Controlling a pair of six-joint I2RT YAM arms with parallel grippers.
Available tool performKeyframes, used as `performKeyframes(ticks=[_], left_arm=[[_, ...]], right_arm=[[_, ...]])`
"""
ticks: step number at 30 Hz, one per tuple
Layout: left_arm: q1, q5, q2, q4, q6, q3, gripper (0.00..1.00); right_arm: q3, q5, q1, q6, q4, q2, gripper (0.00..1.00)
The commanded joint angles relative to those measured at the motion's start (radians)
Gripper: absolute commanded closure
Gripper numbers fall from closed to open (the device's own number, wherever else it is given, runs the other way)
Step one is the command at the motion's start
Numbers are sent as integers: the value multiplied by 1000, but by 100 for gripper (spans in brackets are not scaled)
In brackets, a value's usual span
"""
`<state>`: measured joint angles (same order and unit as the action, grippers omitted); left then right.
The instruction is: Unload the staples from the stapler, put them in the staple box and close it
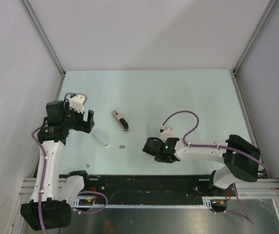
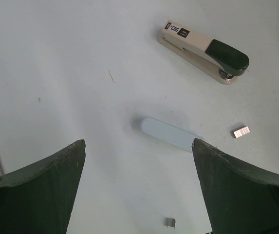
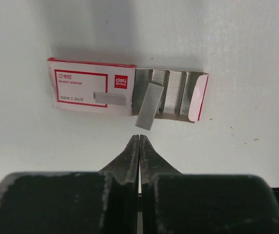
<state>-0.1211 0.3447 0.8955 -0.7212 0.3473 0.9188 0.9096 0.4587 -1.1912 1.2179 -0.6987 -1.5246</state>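
The stapler (image 1: 121, 121) lies closed on the table, beige body with a dark end, also in the left wrist view (image 2: 202, 50). My left gripper (image 1: 83, 119) hovers to its left, open and empty (image 2: 139, 142). Small clumps of staples (image 2: 241, 131) lie loose on the table, one near the stapler (image 1: 122, 146) and one below my left fingers (image 2: 170, 223). My right gripper (image 1: 148, 146) is shut with nothing in it (image 3: 139, 137), just short of a loose strip of staples (image 3: 149, 106) lying askew across the open end of a red-and-white staple box (image 3: 89, 87).
A pale blue flat oblong piece (image 2: 171, 134) lies between my left gripper and the stapler (image 1: 101, 138). More staple strips fill the box's open tray (image 3: 174, 92). Walls close the table at the back and on both sides.
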Motion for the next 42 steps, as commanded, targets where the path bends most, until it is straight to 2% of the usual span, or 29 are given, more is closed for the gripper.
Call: performKeyframes(ticks=[1,20,33,42], left_arm=[[-10,23,-20,1,-2,-1,5],[-11,24,-7,2,4,-5,5],[-10,38,0,2,1,-14,5],[-11,33,-10,1,8,-22,5]], right_arm=[[-17,-27,24,-19,20,-13,100],[-28,-34,87,-55,63,-42,100],[-28,33,102,-55,51,28,100],[-28,21,135,-89,75,17,100]])
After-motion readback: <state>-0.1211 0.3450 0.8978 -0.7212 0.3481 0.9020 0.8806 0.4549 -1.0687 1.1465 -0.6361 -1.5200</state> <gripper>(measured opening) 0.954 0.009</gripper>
